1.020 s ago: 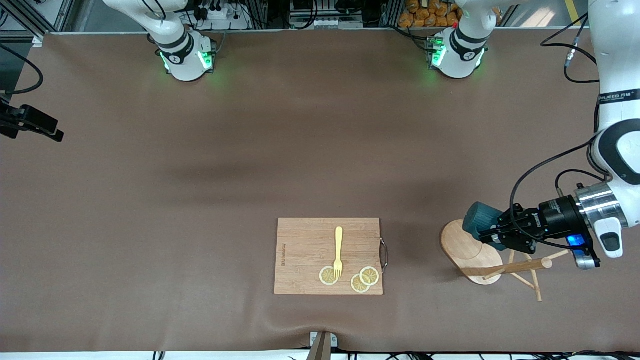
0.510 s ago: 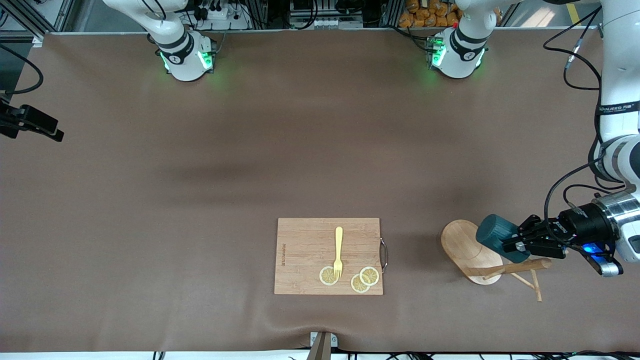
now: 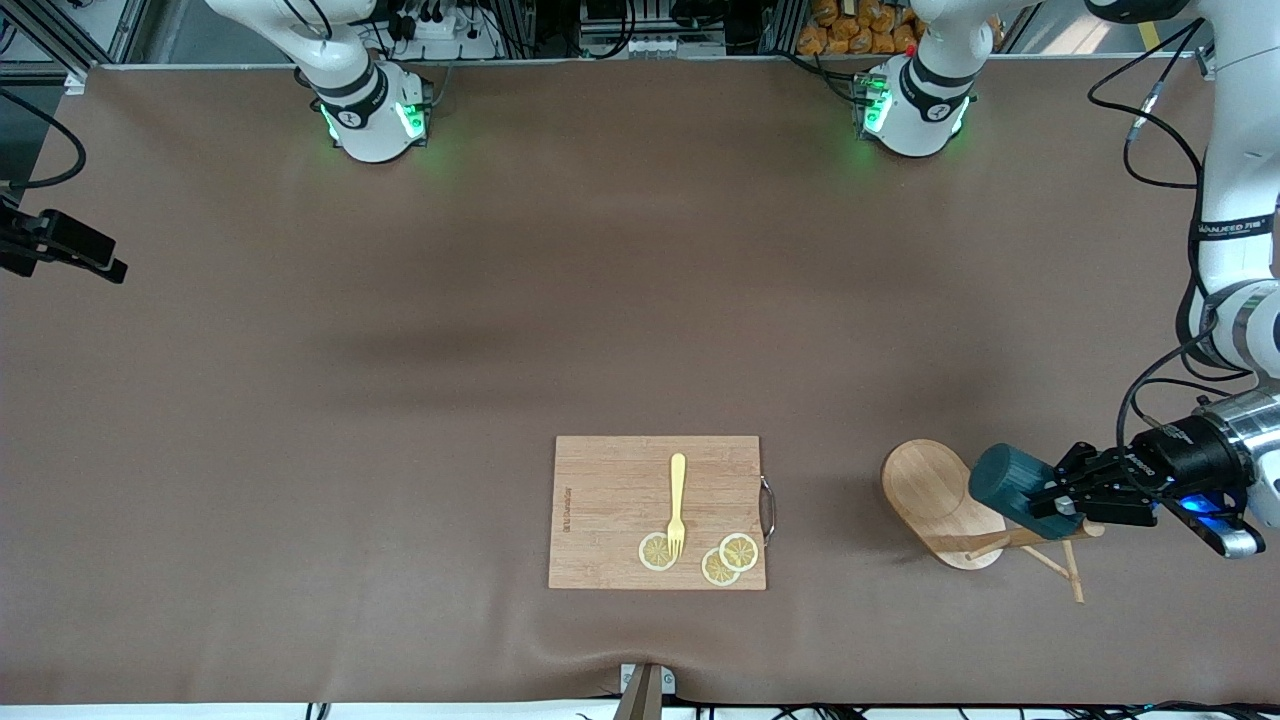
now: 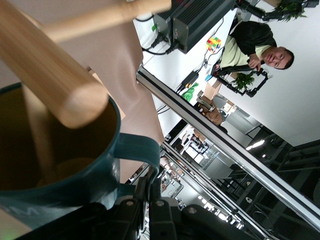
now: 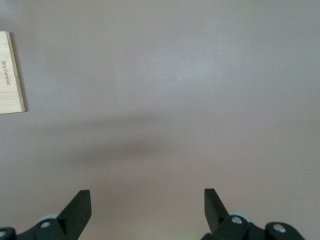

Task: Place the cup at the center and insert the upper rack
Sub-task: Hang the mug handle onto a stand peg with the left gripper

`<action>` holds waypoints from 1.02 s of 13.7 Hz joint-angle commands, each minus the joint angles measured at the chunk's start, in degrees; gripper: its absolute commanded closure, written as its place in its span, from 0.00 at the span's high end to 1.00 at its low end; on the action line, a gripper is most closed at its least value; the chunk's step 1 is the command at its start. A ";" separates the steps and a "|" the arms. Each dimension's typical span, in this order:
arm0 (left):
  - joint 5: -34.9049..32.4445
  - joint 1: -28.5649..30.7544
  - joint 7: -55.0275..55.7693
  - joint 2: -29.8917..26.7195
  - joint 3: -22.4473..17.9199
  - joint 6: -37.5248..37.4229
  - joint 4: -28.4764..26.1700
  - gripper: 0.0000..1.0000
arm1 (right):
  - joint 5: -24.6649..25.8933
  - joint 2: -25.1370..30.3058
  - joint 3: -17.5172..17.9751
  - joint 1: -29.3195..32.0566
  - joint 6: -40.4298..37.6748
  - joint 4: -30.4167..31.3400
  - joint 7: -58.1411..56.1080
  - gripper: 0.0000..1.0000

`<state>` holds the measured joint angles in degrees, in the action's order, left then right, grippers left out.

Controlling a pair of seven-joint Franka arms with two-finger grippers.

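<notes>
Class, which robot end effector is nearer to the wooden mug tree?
Left. The left end effector holds the cup right over the mug tree; the right end effector waits open over bare table toward the other end.

Arms: white and smooth, with black rings at the joints.
Bases: round, white, glowing green.
Left claw [image 3: 1062,497]: black, with a silver wrist ring, blue light and black cables.
Right claw [image 5: 147,201]: two black fingers.
</notes>
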<state>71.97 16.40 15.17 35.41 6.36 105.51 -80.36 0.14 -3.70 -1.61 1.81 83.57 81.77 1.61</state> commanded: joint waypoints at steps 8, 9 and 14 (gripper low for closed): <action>2.47 1.09 -6.82 2.38 0.67 -2.15 0.11 0.00 | -1.10 -0.34 0.29 0.74 -0.60 -0.73 -0.55 1.00; 2.39 1.09 -6.82 2.55 0.67 -2.23 0.20 0.00 | -1.10 -0.34 0.21 0.74 -0.69 -0.73 -0.55 1.00; 3.53 1.36 -4.63 2.29 0.58 -2.50 0.46 1.00 | -1.10 -0.34 0.29 0.74 -0.69 -0.73 -0.55 1.00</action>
<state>73.65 17.24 9.48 38.07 6.62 104.20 -80.27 0.13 -3.70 -1.65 1.82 83.55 81.77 1.61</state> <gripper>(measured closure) 0.903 0.000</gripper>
